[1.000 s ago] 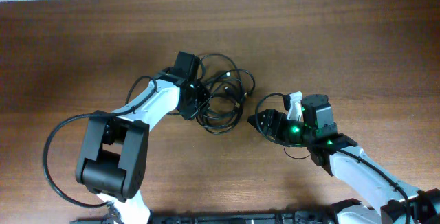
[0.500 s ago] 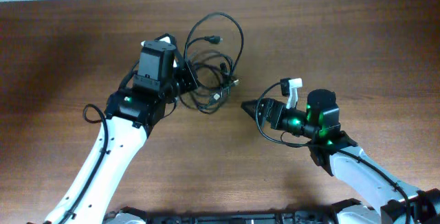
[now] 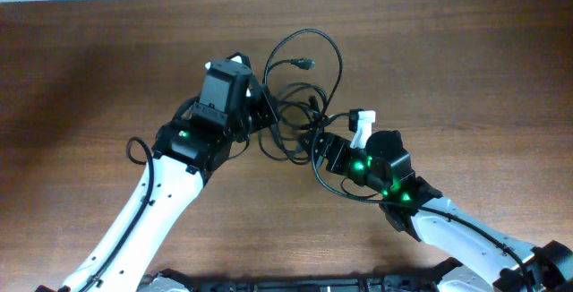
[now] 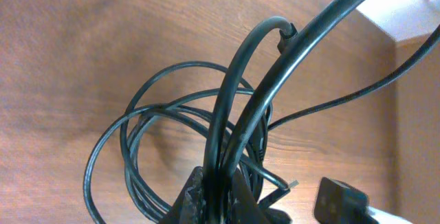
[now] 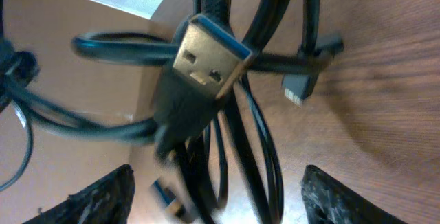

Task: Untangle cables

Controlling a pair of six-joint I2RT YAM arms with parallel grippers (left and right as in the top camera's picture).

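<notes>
The cables (image 3: 300,104) are a tangled bundle of thin black cords at the table's middle, with one big loop arching toward the back. My left gripper (image 3: 262,113) is shut on several strands at the bundle's left side; in the left wrist view the cords (image 4: 234,135) rise from between the closed jaws (image 4: 221,200). My right gripper (image 3: 320,144) is open at the bundle's right side. In the right wrist view several strands and a USB plug (image 5: 206,56) lie between its spread fingers (image 5: 216,189).
The brown wooden table (image 3: 448,59) lies all around. A white-tipped part (image 3: 361,120) sticks up from the right wrist. A small plug end (image 5: 295,90) hangs at the right of the bundle.
My left gripper carried the bundle up. My right gripper moved left and up to the bundle, so strands now lie between its open fingers.
</notes>
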